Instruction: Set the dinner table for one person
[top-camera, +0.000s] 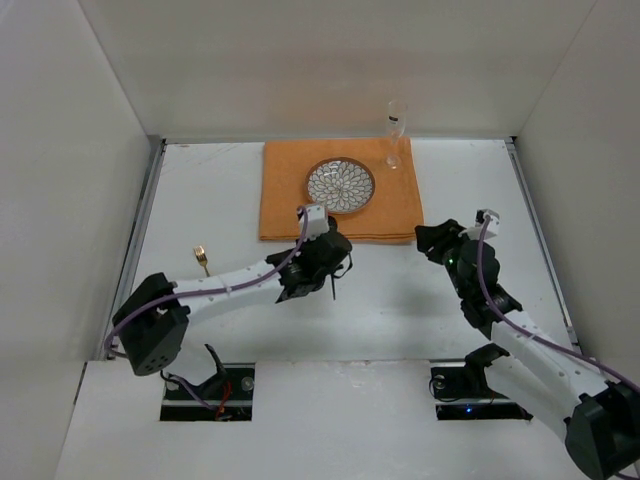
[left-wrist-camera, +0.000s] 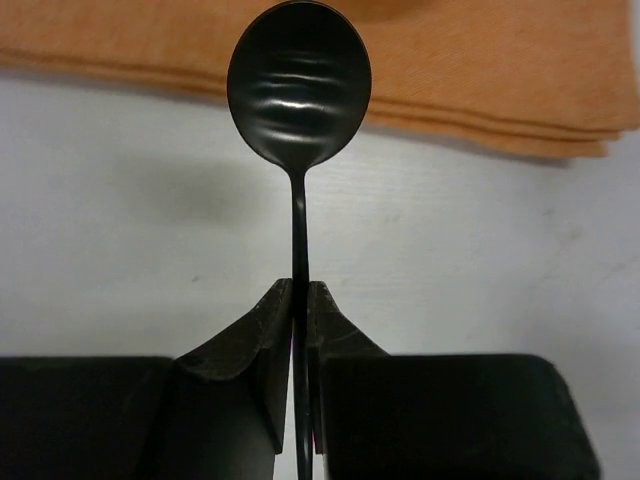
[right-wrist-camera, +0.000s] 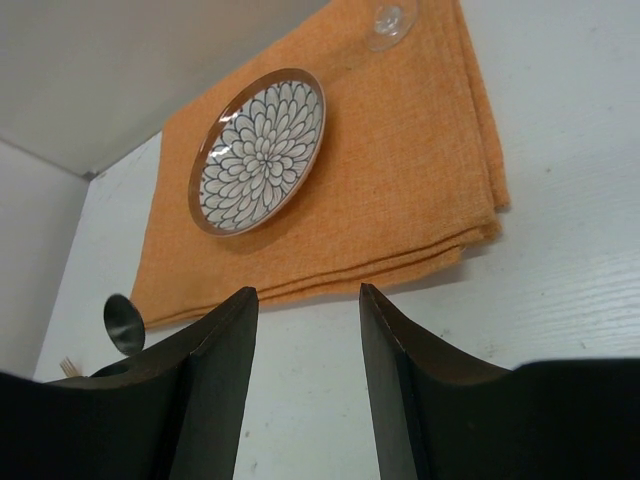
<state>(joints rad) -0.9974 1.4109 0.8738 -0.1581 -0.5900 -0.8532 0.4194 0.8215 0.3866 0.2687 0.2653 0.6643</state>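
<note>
The dinner table (top-camera: 220, 190) is a white top with metal rails. An orange cloth (top-camera: 290, 215) lies at the back middle, with a flower-patterned plate (top-camera: 340, 186) on it and a clear glass (top-camera: 396, 130) at its far right corner. My left gripper (top-camera: 327, 266) hovers just in front of the cloth's near edge. In the left wrist view it (left-wrist-camera: 300, 300) is shut on the thin handle of a black spoon (left-wrist-camera: 300, 85), bowl end toward the cloth (left-wrist-camera: 480, 60). My right gripper (top-camera: 432, 240) is open and empty, off the cloth's near right corner. In the right wrist view it (right-wrist-camera: 308, 295) faces the plate (right-wrist-camera: 258, 152).
A gold fork (top-camera: 201, 260) lies on the table at the left, beside the left arm. The right wrist view shows the glass's base (right-wrist-camera: 390, 20) on the cloth (right-wrist-camera: 400, 200) and the spoon's bowl (right-wrist-camera: 124, 323) at the left. White walls surround the table.
</note>
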